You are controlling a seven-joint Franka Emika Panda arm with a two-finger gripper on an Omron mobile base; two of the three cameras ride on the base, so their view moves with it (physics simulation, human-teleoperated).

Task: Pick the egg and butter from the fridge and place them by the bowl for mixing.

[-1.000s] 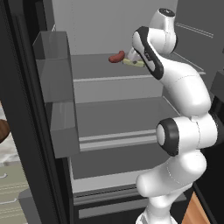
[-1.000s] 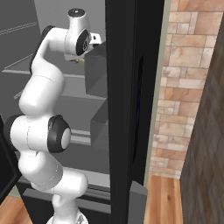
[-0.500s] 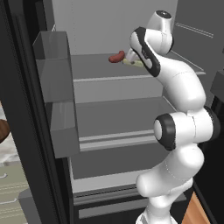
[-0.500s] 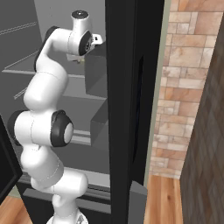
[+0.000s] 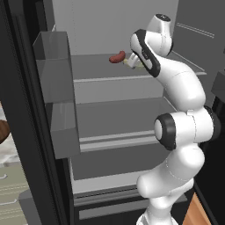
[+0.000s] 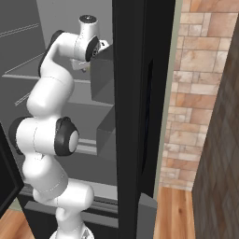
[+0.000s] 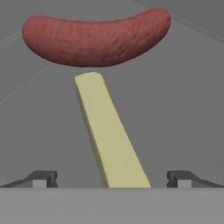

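The claw [image 7: 112,177] is hanging wide open, its tips straddling the butter [image 7: 109,140], a slim pale yellow stick lying on the fridge [image 5: 26,132] shelf [image 5: 132,77]. Just beyond its far end is lying a red sausage [image 7: 94,37]; overreaching could be nudging that instead.

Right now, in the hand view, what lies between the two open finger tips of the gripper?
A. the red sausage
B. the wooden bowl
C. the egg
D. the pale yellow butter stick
D: the butter runs up from between the tips of the open gripper, while the red sausage lies beyond the stick's far end, on the fridge shelf.
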